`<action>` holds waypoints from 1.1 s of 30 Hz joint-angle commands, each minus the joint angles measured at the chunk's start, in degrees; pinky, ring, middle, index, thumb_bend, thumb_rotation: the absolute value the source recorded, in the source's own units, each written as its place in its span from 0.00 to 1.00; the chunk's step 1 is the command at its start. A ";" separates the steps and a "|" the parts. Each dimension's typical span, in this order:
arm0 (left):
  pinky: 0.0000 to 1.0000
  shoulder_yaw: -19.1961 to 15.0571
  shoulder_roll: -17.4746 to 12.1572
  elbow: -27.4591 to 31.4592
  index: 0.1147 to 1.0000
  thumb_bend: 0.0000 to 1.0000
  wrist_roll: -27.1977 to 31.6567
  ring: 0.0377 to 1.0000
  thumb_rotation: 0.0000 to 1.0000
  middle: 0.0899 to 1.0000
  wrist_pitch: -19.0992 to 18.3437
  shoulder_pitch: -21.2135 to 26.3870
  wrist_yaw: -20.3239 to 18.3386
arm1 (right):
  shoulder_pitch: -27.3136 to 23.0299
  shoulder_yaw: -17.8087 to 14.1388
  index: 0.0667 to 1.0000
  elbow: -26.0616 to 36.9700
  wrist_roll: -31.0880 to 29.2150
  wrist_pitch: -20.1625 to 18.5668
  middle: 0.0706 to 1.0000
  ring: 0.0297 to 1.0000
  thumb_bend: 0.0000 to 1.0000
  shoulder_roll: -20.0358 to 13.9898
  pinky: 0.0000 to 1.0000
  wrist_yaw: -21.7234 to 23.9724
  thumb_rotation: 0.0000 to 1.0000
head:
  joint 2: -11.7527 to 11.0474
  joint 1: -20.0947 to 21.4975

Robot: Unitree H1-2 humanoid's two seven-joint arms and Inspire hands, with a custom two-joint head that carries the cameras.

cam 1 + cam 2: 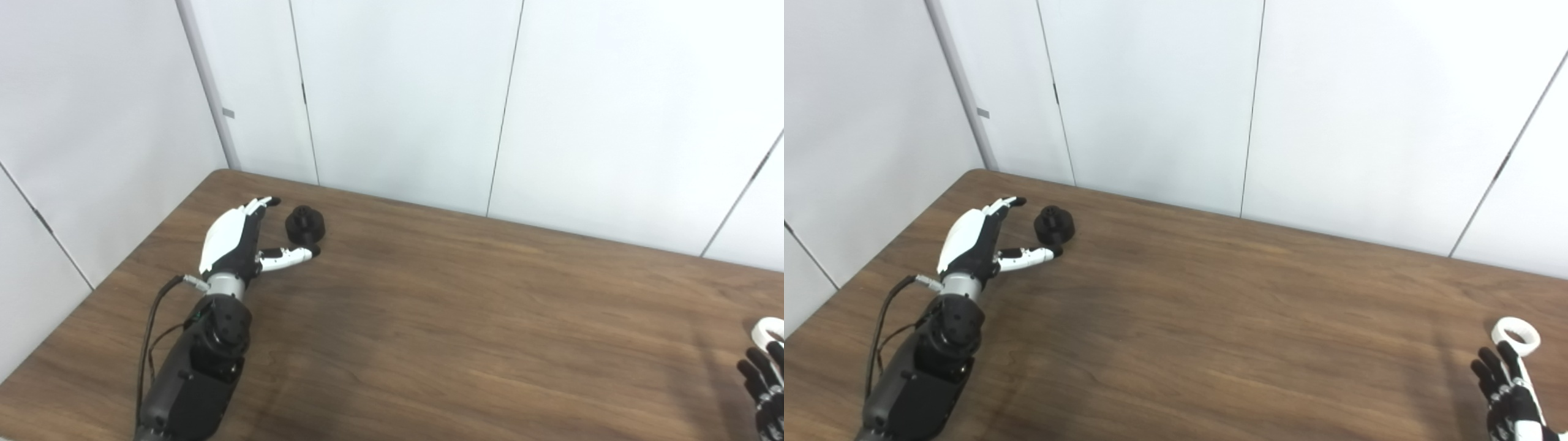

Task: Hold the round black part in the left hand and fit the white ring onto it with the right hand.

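Note:
The round black part (305, 224) stands on the brown table (465, 318) near its far left corner. My left hand (240, 241) lies open just left of it, fingers stretched past its left side and thumb reaching under its near side, not gripping it. The white ring (1515, 335) lies flat at the table's right edge. My right hand (1507, 392) sits just in front of the ring at the picture's lower right, fingers spread and pointing toward it, apart from it and holding nothing.
White wall panels stand behind the table's far edge and along its left side. A black cable (149, 343) loops beside my left forearm. Bare wood stretches between the two hands.

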State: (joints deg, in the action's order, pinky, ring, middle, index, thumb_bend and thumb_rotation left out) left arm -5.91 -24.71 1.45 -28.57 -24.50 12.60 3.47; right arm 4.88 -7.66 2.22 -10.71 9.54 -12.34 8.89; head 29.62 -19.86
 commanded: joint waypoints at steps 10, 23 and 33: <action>1.00 0.83 -1.50 -9.14 0.84 0.94 -1.71 0.96 0.36 0.93 0.27 8.91 3.19 | 4.33 1.03 0.96 -3.40 0.47 -0.12 0.94 0.92 0.47 2.15 1.00 -0.13 1.00 | 0.27 0.17; 1.00 5.88 -4.71 -20.60 0.85 0.96 -4.23 0.99 0.38 0.94 -0.55 14.26 2.50 | 4.77 0.99 0.96 -3.10 1.07 -0.01 0.93 0.92 0.52 2.24 1.00 -0.37 1.00 | 0.45 0.87; 1.00 8.82 -6.33 -26.33 0.84 0.97 -4.37 1.00 0.40 0.96 -1.49 17.36 2.77 | 5.17 1.05 0.96 -2.90 2.03 0.90 0.93 0.91 0.52 2.44 0.98 -0.72 1.00 | 0.37 1.55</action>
State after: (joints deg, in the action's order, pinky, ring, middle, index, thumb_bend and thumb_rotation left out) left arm 3.07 -28.78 -25.30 -31.65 -26.20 26.74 4.49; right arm 5.36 -7.52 2.91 -8.58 9.73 -12.28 8.72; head 29.88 -18.37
